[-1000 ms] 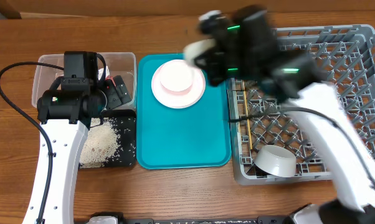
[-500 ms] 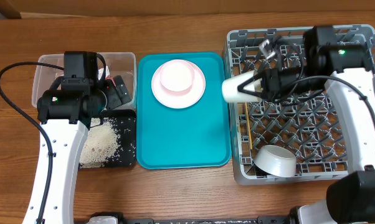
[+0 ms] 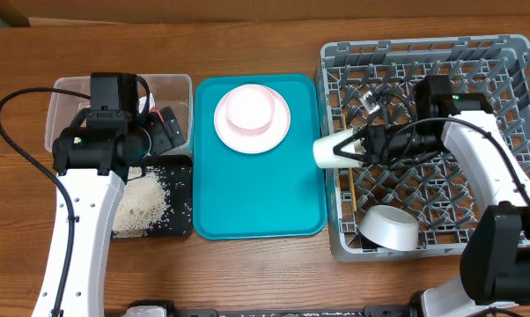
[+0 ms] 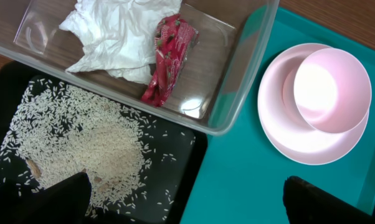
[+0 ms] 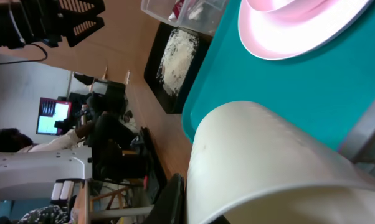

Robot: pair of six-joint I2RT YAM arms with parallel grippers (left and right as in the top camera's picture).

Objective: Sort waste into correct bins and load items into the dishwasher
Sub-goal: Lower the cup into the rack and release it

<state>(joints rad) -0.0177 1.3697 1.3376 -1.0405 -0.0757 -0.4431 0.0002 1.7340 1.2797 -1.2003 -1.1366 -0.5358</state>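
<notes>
A wooden tabletop (image 3: 247,273) seen from above carries everything; at my right stands the largest thing, a square grey dish rack (image 3: 511,79) with upright pegs and lattice walls; just left of it lies a teal serving tray (image 3: 256,194); left of that tray sit a clear plastic tub (image 3: 62,97) at the far side and a shallow black tray (image 3: 179,198) at the near side, edge to edge.

A round pale pink plate (image 3: 278,134) rests on the far half of the teal tray, with a small pink bowl (image 4: 331,90) standing on it; a white bowl (image 3: 390,227) leans in the near left corner of the rack.

My right fingers (image 3: 364,145) pinch a small white cup (image 3: 334,150), tipped on its side, above the rack's left wall where it meets the teal tray; my left fingers (image 3: 170,132) are spread wide and hold nothing, above the seam between tub and black tray.

In the tub lie a crumpled white paper napkin (image 4: 119,34) and, touching its edge, a shiny red wrapper (image 4: 169,59); two thin wooden chopsticks (image 3: 345,189) lie in the rack along its left wall; loose white rice grains (image 4: 81,146) are scattered across the black tray.
</notes>
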